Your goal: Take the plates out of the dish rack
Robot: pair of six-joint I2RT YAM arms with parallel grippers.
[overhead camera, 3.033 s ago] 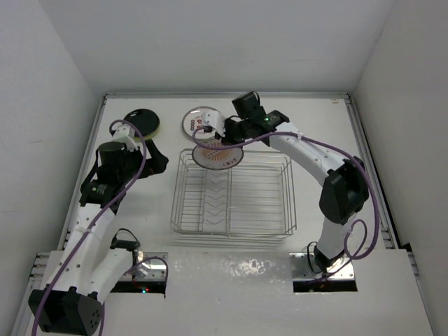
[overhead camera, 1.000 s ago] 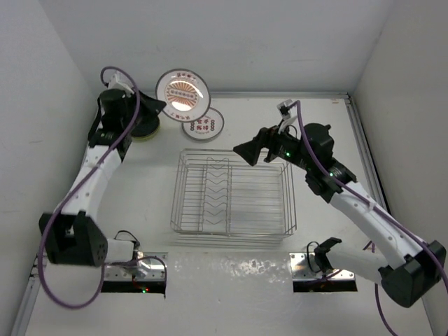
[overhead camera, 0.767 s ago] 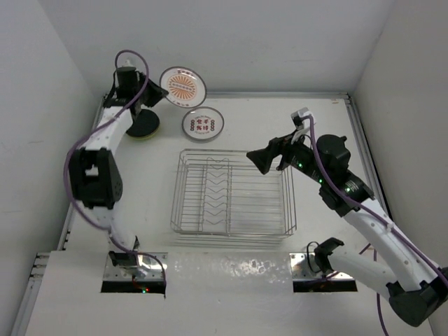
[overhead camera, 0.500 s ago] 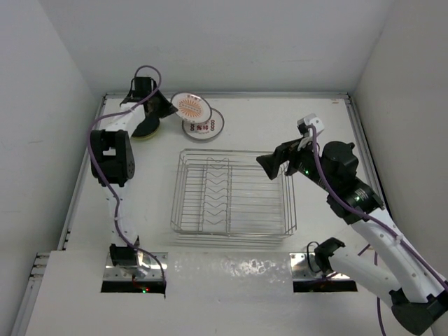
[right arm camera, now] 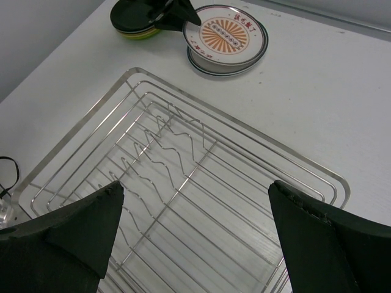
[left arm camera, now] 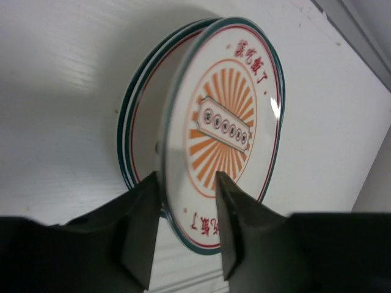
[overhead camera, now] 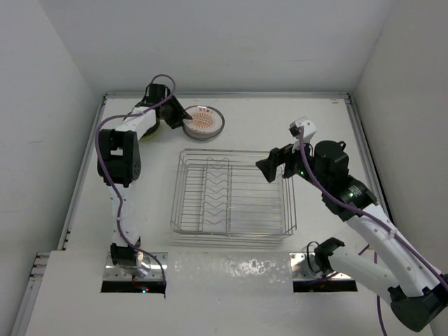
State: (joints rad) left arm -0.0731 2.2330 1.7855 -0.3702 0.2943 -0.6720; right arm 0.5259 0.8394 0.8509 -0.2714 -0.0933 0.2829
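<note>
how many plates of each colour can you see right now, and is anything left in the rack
white patterned plates: 2, the sunburst plate in the left gripper and the plate under it
black plates: 1
lime green plates: 1
plates in the dish rack: 0
total: 4 plates in view; the stacks may hide more

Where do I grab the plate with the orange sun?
By its thin rim. The round white plate with the orange sunburst leans tilted over a second plate, so both faces are free. Come in edge-on from the left, jaws on either face, like the left gripper.
</note>
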